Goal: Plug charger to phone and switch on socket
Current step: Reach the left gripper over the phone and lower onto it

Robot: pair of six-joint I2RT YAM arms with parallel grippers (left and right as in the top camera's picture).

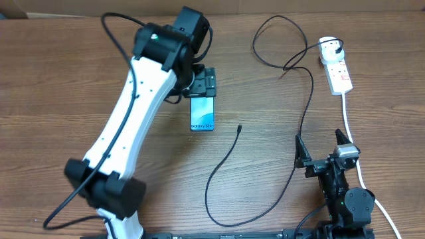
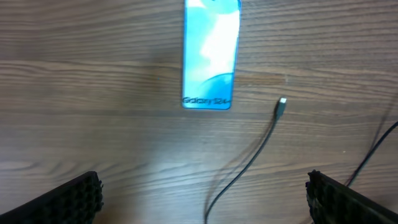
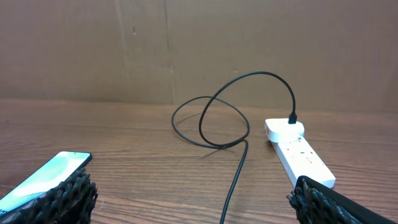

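Gaping wide near the phone (image 2: 211,53), left gripper (image 2: 202,190) empty, touching nothing, right gripper (image 3: 196,199) equally wide and empty

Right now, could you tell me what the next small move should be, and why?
I would probably lower the open left gripper onto the cable tip and grasp it: it lies loose beside the lower end of the phone, unplugged, while the plug already sits in the socket.

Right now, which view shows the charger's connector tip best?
The left wrist view: the connector tip is close and clear, lying apart from the phone. Overhead shows it tiny. The right wrist view shows only cable, no tip.
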